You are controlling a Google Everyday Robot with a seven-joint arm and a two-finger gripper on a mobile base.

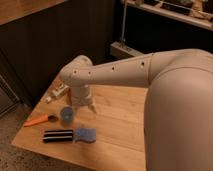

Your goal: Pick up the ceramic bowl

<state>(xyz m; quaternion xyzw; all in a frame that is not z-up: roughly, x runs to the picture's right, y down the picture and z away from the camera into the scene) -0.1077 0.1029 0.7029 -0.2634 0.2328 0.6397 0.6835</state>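
Observation:
The reddish-brown ceramic bowl does not show in the camera view; it may be hidden behind my arm. My gripper (83, 104) hangs from the white wrist (79, 90) well above the wooden table (120, 120), at its far left part. A small light-blue cup (66, 114) stands just in front and to the left of the gripper, close to it.
An orange-handled tool (38, 120) lies at the left edge. A black ridged object (57, 135) and a blue sponge (86, 134) lie near the front edge. A white object (58, 92) lies behind the wrist. Dark cabinets stand behind the table.

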